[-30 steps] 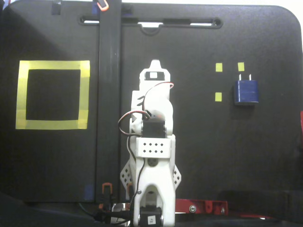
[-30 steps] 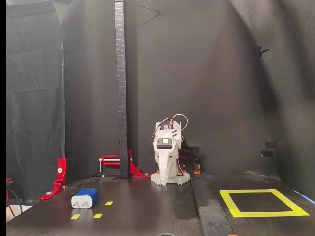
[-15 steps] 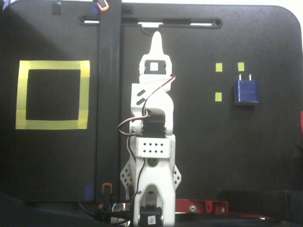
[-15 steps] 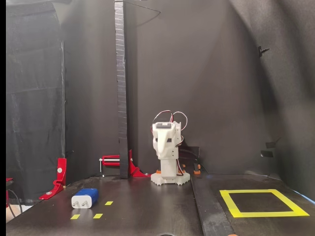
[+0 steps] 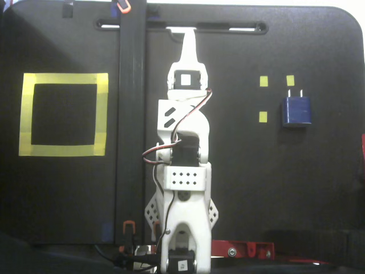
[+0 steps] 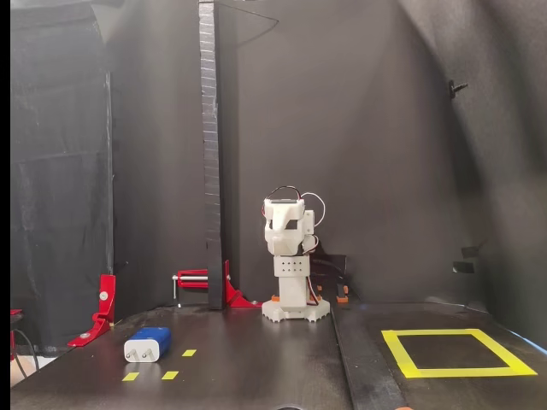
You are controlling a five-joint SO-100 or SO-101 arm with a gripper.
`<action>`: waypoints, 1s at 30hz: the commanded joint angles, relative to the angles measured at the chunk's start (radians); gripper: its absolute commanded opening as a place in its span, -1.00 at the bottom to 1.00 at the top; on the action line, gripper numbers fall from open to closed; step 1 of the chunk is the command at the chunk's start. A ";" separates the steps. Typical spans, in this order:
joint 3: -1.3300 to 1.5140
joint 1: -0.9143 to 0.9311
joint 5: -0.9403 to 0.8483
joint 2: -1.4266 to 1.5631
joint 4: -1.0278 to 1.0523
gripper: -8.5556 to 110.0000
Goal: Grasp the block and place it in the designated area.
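The dark-blue block [image 5: 296,110] lies flat on the black table at the right of a fixed view, silvery prongs pointing to the far edge. It also shows at the lower left of the other fixed view [image 6: 147,343], prongs toward the camera. The yellow tape frame [image 5: 64,79] is at the left; in the other fixed view the frame [image 6: 461,372] is at the lower right. My gripper [image 5: 188,35] points to the far table edge from the folded white arm [image 6: 291,248] at the centre. It looks shut and empty, far from both block and frame.
Three small yellow markers [image 5: 263,81] sit just left of and above the block. A flat black bar lies between the arm and the frame, and shows in the other fixed view [image 6: 209,154]. Red clamps [image 6: 102,307] hold the table edges. Black curtains surround the table.
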 commanded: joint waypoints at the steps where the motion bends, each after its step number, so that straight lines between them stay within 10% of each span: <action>1: 0.008 0.029 -0.008 0.005 -0.011 -0.86; 30: 0.006 0.749 -0.002 0.002 0.035 -0.86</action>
